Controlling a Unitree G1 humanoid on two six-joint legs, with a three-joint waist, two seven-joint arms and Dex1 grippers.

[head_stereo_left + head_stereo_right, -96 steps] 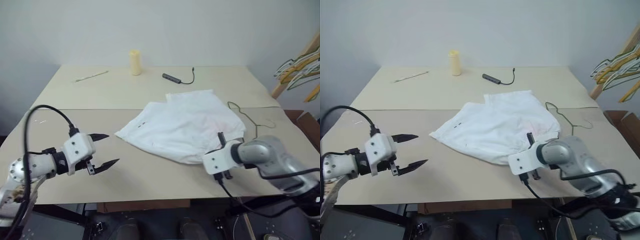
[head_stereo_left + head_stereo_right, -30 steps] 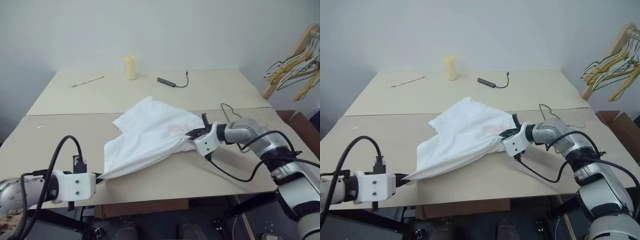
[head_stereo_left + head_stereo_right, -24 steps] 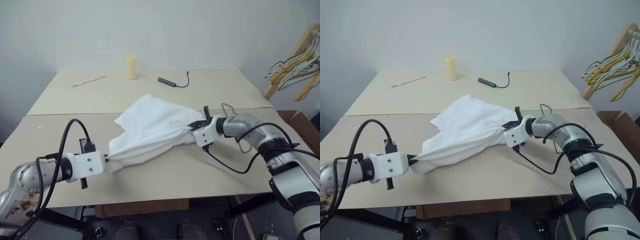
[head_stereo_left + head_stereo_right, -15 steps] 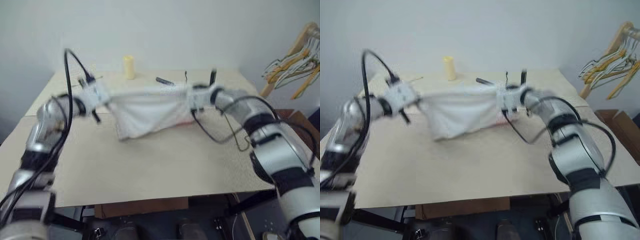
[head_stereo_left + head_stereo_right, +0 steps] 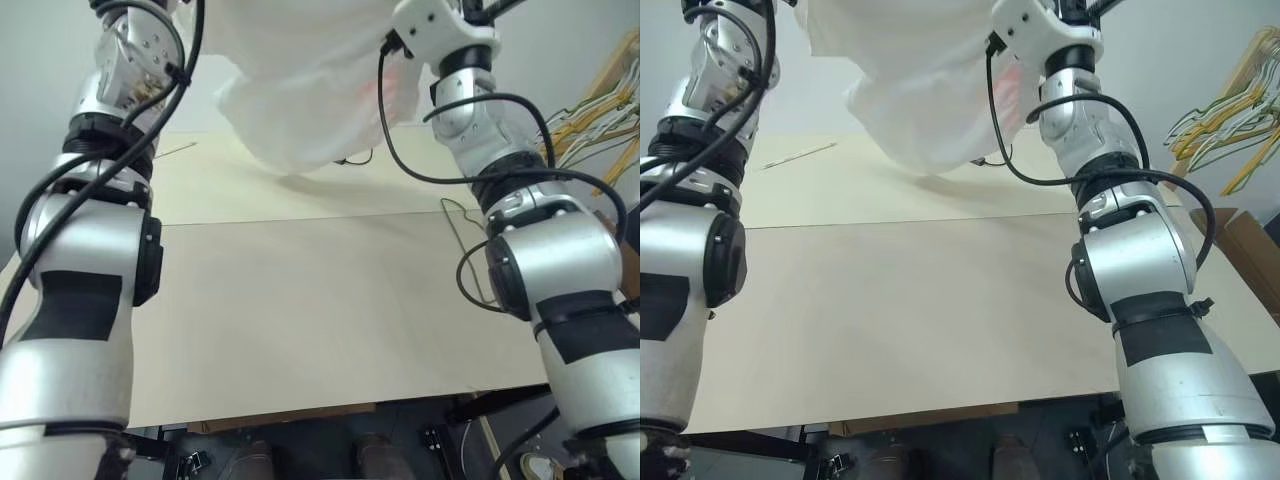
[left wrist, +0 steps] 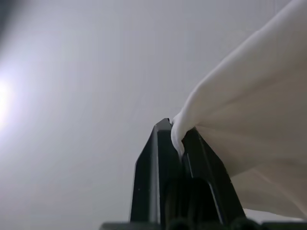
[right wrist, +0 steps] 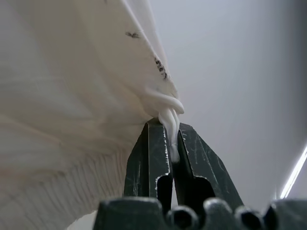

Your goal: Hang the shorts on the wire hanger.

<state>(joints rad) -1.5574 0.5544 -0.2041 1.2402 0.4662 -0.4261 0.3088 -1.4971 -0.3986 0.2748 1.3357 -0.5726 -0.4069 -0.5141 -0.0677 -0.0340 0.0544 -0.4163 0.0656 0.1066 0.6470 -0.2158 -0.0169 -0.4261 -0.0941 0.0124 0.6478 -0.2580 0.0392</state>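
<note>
The white shorts [image 5: 300,80] hang in the air high above the table, spread between my two raised arms, with a faint pink patch on the right side. In the left wrist view my left gripper [image 6: 176,139] is shut on a pinched edge of the shorts [image 6: 249,110]. My right gripper [image 7: 169,139] is shut on a twisted fold of the shorts [image 7: 72,96], near small dark marks. The thin wire hanger [image 5: 456,222] lies flat on the table at the right, partly hidden behind my right arm.
The beige table [image 5: 300,300] stretches below the shorts. Bunched yellow and green hangers [image 5: 1225,110] hang on a wooden rack at the far right. A thin stick [image 5: 800,153] lies at the table's back left. A black cable [image 5: 355,158] peeks out under the shorts.
Both arms have swung up and forward, lifting the shorts off the table into the air. Both grippers stay shut on the fabric.
</note>
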